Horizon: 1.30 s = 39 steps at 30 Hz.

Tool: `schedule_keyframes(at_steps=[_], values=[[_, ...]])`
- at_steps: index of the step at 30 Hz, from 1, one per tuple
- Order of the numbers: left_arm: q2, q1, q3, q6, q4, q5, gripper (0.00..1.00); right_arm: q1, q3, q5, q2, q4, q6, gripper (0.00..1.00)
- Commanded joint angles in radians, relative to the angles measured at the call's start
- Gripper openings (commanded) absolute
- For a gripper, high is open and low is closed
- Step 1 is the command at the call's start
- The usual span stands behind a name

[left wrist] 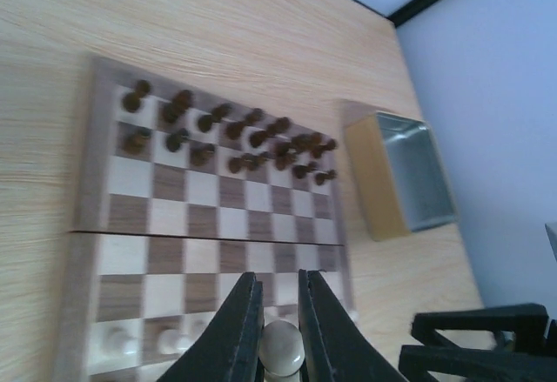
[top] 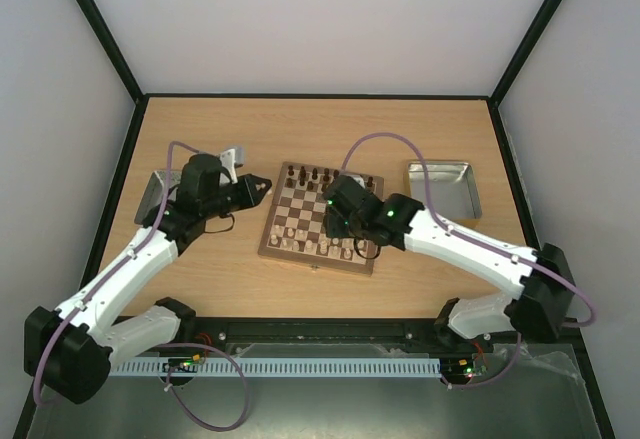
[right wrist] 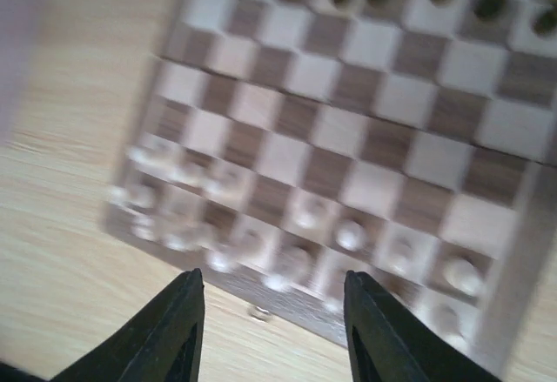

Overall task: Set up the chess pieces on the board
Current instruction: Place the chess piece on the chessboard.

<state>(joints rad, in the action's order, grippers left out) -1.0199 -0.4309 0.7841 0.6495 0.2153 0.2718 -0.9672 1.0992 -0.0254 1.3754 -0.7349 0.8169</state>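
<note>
The checkered board point(top: 322, 217) lies mid-table. Dark brown pieces point(left wrist: 235, 134) fill its far rows, and pale cream pieces point(right wrist: 348, 236) stand along its near rows. My left gripper point(top: 262, 191) hovers by the board's left edge, shut on a pale cream piece point(left wrist: 283, 347) that sits between its fingers. My right gripper point(right wrist: 274, 299) is open and empty, held above the board's near edge over the cream rows; the right wrist view is blurred. The board also shows in the left wrist view point(left wrist: 87, 225) and the right wrist view point(right wrist: 513, 251).
A grey metal tray point(top: 445, 189) stands right of the board, also seen in the left wrist view point(left wrist: 405, 182). Another tray point(top: 152, 197) lies partly under the left arm. Black frame posts and white walls bound the table.
</note>
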Motion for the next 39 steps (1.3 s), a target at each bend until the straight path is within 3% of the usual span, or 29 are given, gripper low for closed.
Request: schedule_keyframes(at_steps=[1,5,9,16,24,32,39], values=[[-0.036,-0.008,-0.001,0.136,-0.127,0.210,0.04,-0.004,-0.034,0.047,-0.093,0.326,-0.093,0.46],[-0.084,-0.031,0.026,0.269,-0.154,0.264,0.04,-0.002,-0.063,0.116,-0.112,0.585,-0.177,0.53],[-0.112,-0.053,0.042,0.359,-0.191,0.304,0.05,-0.003,-0.041,0.136,-0.076,0.670,-0.253,0.56],[-0.140,-0.060,0.046,0.424,-0.215,0.325,0.05,-0.003,0.004,0.150,-0.012,0.613,-0.283,0.52],[-0.158,-0.060,0.047,0.419,-0.213,0.311,0.05,-0.003,-0.022,0.168,-0.030,0.603,-0.299,0.30],[-0.168,-0.059,0.062,0.395,-0.192,0.296,0.05,-0.003,-0.043,0.148,-0.053,0.546,-0.324,0.41],[-0.174,-0.059,0.067,0.377,-0.175,0.289,0.05,-0.003,-0.055,0.172,-0.056,0.537,-0.352,0.29]])
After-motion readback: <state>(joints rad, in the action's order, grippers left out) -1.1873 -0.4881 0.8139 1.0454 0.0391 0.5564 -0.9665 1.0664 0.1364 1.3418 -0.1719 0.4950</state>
